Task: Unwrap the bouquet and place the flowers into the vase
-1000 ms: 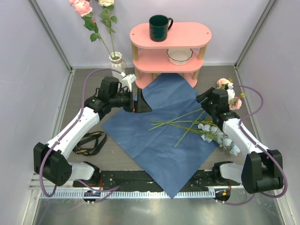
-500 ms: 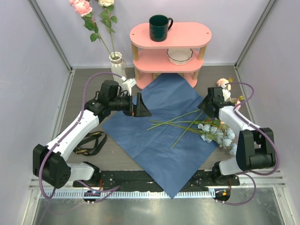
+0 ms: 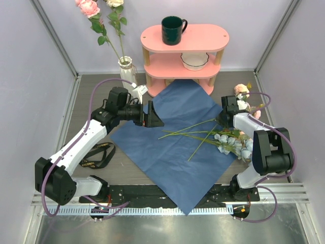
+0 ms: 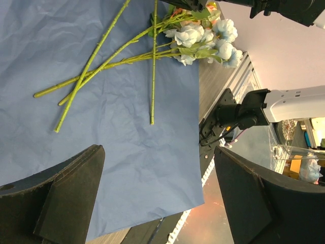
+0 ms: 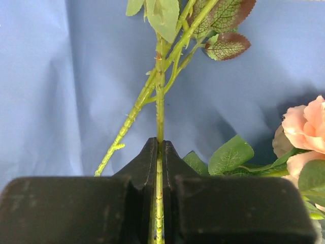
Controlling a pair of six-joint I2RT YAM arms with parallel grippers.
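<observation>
From above, the blue paper sheet [image 3: 167, 150] lies spread flat on the bench [image 3: 91, 101] and the black ribbon [image 3: 97, 155] sits off to its left, so the unwrapping looks done and the step in hand is moving the flowers [image 3: 231, 143], which lie across the sheet's right side with their blooms over its edge. The cream ribbed vase [image 3: 127, 68] stands at the back left, beside the pink shelf [image 3: 185, 38], with two tall roses already in it. The left end effector [image 3: 154, 116] hovers over the sheet's upper left, released and holding nothing; the right end effector [image 3: 222, 118] is down at the flowers. The left wrist view shows its fingers [image 4: 76, 193] spread wide above bare paper, well apart from the loose stems. The right wrist view shows the jaws clenched on one thorny green stem [image 5: 160, 101], a pink rose [image 5: 304, 132] just beside. The next move likely calls for lifting that stem free of its neighbours, carrying it to the vase, tipping it upright and threading its cut end into the narrow neck.
</observation>
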